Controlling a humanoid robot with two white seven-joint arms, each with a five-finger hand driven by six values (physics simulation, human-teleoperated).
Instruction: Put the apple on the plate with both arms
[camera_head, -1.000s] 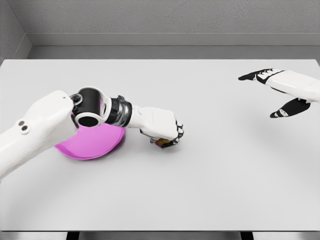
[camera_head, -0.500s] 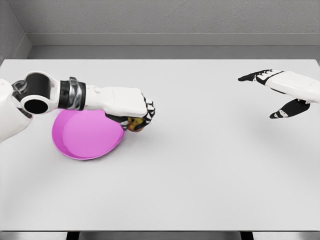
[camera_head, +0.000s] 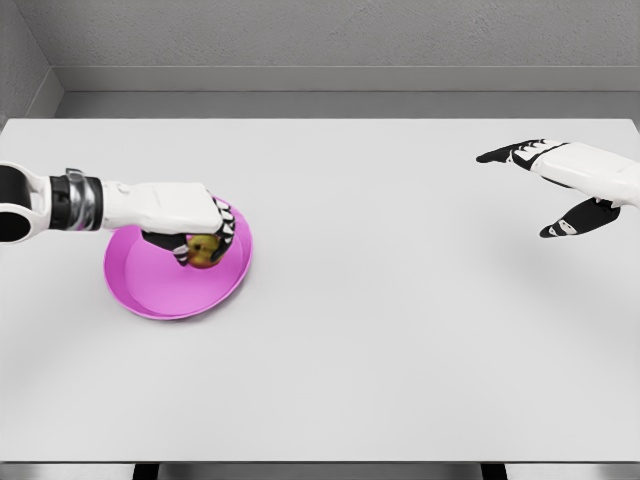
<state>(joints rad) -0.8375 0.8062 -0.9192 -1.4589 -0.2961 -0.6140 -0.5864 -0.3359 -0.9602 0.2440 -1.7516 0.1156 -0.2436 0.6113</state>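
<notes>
The left hand (camera_head: 190, 222) reaches in from the left edge of the head view and hangs over the pink plate (camera_head: 150, 285); its fingers (camera_head: 222, 228) curl down around the apple (camera_head: 204, 250), which shows yellow-green with a reddish patch just beneath the fingertips and under the palm; the apple sits over the upper right part of the plate, inside its rim, though whether it touches the plate's surface cannot be told from this angle; the plate lies flat on the white table (camera_head: 380, 340), with most of its bare pink face spreading below and to the left of the curled fingers; the right hand (camera_head: 560, 185) is held above the table at the far right, well apart from the plate, its dark fingers (camera_head: 500, 154) stretched out and spread toward the left, the thumb splayed below them, holding nothing.
</notes>
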